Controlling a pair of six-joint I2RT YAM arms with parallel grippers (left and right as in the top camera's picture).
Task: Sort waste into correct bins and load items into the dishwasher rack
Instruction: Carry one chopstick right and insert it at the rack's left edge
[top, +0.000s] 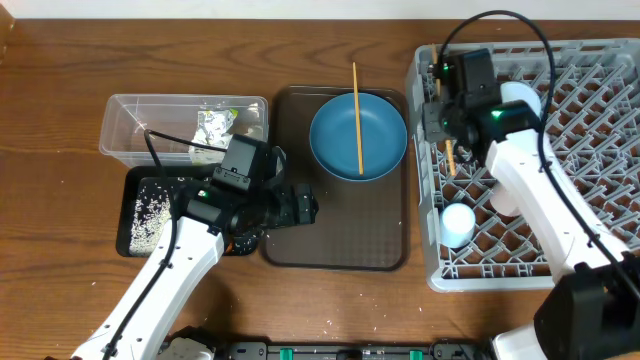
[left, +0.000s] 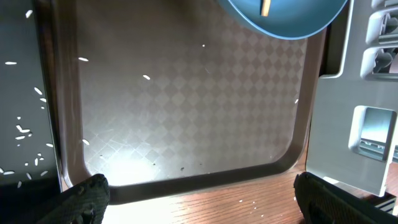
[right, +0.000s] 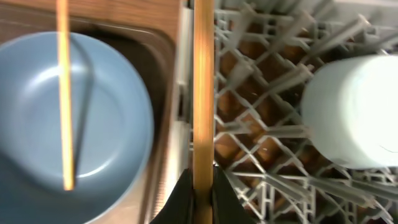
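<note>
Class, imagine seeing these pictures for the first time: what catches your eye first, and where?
The large blue plate sits on the brown serving tray at centre, one chopstick lying across it. The big grey dishwasher rack fills the right side; at its left edge the right gripper is shut on a second chopstick. The left gripper hangs open over the tray.

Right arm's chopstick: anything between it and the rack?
Nothing visible. The held chopstick hangs over the left edge of the rack, open lattice beneath; the nearest cup sits off to the side.
</note>
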